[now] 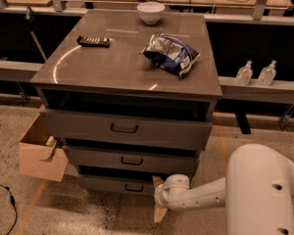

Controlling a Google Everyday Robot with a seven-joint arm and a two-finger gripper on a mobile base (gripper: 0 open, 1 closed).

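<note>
3 drawers in the cabinet, stacked. The bottom drawer (pixel 112 184) was the one nearest the gripper (pixel 159 200), and its handle (pixel 134 187) sat just left of it. The gripper was low, near the floor, at the drawer's right end, right beside the front or touching it; I couldn't tell which. The gripper was apart, with pale bits showing past the white wrist. 1 arm (pixel 206 197) ran to it from the right, coming off a big white housing cut off by the frame's bottom-right corner.

Above were the middle drawer (pixel 103 156) and the top drawer (pixel 88 126), each w/ 1 dark handle and a dark gap over it.

On the cabinet top (pixel 88 70) there were 3 items: 1 white bowl (pixel 150 11) at the back edge, 1 dark flat remote-like object (pixel 93 41) at back left, too small to ID, and 1 crumpled silver-blue snack bag (pixel 170 53) right of center. All were well apart from the gripper.

1 open cardboard box (pixel 36 155) stood on the floor by the cabinet's left side, contents unclear. 2 clear pump bottles (pixel 244 73) stood side by side on a ledge to the right. 1 black cable (pixel 9 202) lay at lower left, partly out of frame.
</note>
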